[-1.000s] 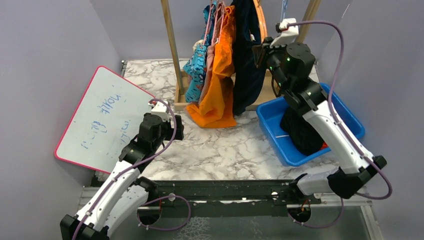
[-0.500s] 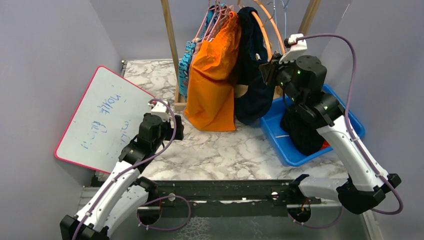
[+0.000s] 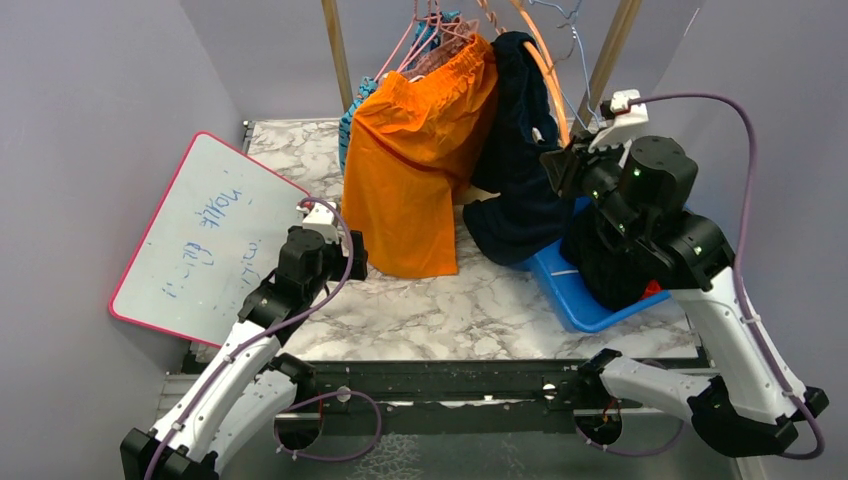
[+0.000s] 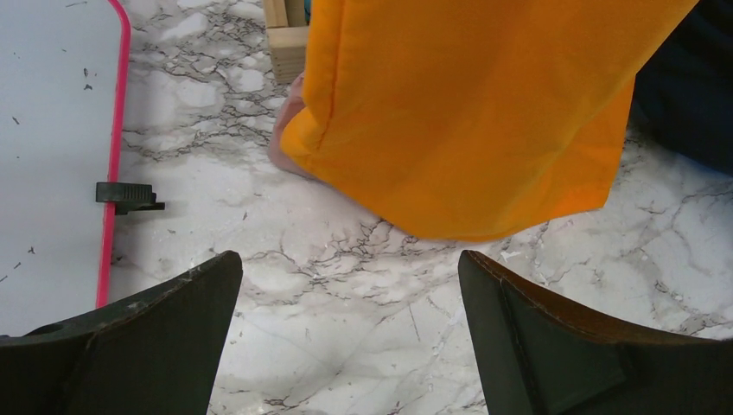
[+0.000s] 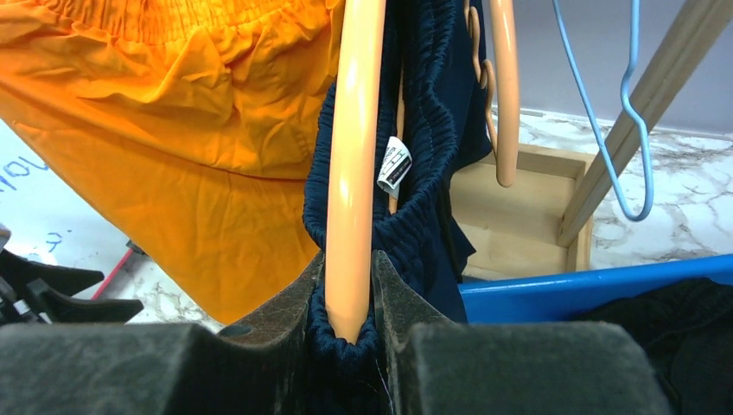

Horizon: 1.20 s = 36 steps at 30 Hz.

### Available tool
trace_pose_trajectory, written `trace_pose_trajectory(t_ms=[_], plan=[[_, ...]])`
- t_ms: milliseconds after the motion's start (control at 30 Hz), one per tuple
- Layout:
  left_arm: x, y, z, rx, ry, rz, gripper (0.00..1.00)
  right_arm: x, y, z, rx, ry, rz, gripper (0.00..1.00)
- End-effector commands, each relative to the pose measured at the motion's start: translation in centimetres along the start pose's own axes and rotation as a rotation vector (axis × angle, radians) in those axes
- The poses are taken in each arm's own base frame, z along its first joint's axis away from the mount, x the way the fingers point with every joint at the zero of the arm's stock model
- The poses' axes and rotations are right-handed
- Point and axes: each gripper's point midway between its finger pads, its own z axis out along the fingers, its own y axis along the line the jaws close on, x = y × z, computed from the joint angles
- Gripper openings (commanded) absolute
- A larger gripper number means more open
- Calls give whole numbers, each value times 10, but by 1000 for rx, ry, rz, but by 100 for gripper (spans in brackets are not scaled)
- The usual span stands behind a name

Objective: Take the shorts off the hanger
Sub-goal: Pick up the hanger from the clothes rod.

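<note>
Right gripper: clamped on peach plastic hanger, possibly navy fabric shorts too, near blue plastic bin | left gripper: wide apart, empty.

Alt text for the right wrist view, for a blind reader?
The right gripper is clamped on an orange hanger and the navy shorts bunched around it. Bright orange shorts hang to the left; a blue wire hanger, wooden rack post and blue bin lie to the right.
</note>
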Motion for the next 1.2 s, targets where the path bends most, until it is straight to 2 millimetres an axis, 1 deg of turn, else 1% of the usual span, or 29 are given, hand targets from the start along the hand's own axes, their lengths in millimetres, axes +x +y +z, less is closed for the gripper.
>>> trace_pose_trajectory(t_ms=[0, 67, 200, 300, 367, 433, 467, 533, 667, 767, 833, 1033, 1100, 1167], plan=[[-10, -5, -1, 16, -19, -3, 98, -19, 5, -28, -50, -38, -1, 2], [-10, -5, -1, 17, -17, -1, 98, -29, -1, -37, -25, -69, 1, 2], [-11, -4, -2, 13, -22, -2, 98, -49, -24, -51, 88, -177, 12, 2], [-10, -4, -2, 12, -20, -3, 98, -59, -34, -53, 144, -240, 24, 2], [-10, -5, -1, 15, -20, -3, 98, -62, -38, -49, 174, -254, 25, 2], [-10, -5, -1, 16, -18, -2, 98, -60, -30, -44, 131, -230, 14, 2], [-10, -5, -1, 15, -18, -2, 98, -55, -23, -43, 92, -202, 9, 2], [-10, -4, -2, 11, -21, -3, 98, -51, -17, -46, 61, -178, 31, 2], [-12, -3, -3, 6, -31, -6, 98, -48, -41, -57, 178, -215, 56, 2], [-11, -3, -3, 8, -28, -6, 98, -52, -61, -63, 291, -219, 21, 2], [-10, -4, -2, 9, -21, -4, 98, -60, -72, -69, 353, -234, -3, 2], [-10, -3, -1, 6, -20, -3, 98, -88, -77, -88, 370, -301, -39, 2], [-10, -3, -2, 5, -21, -4, 98, -93, -79, -96, 375, -316, -38, 2], [-11, -3, -2, 4, -22, -5, 98, -94, -76, -100, 352, -310, -42, 2]])
